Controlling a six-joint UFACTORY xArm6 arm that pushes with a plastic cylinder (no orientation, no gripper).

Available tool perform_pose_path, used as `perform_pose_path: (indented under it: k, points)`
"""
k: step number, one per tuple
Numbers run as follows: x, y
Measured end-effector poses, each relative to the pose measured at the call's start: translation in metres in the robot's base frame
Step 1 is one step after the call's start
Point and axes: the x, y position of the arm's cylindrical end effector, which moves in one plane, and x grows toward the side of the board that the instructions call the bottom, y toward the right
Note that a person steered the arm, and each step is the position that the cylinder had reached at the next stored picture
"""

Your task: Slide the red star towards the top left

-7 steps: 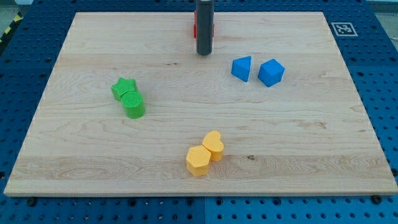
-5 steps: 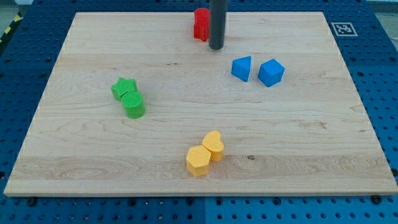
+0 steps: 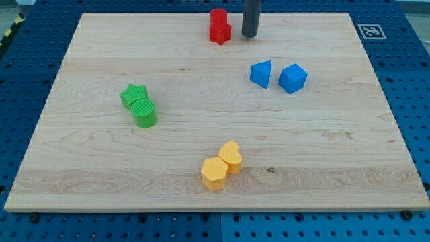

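Note:
The red star sits near the top edge of the wooden board, with another red block touching it just above. My tip is to the right of the red star, a short gap away, not touching it. The dark rod rises out of the view's top.
A blue wedge and a blue cube lie below and right of my tip. A green star and green cylinder touch at the left. Two yellow blocks touch near the bottom. A marker tag is at the top right corner.
My tip has moved from in front of the red blocks to the right and slightly up, uncovering the red star. The blocks have not moved.

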Motion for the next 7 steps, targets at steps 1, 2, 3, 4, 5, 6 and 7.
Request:
perform_pose_path:
  k: [1,2,3,4,5,6,7]
  points:
    - [0.005,-0.040]
    - [0.010,-0.077]
    - [0.010,-0.099]
    - [0.010,-0.115]
    - [0.010,-0.128]
    - [0.010,-0.147]
    - [0.008,-0.171]
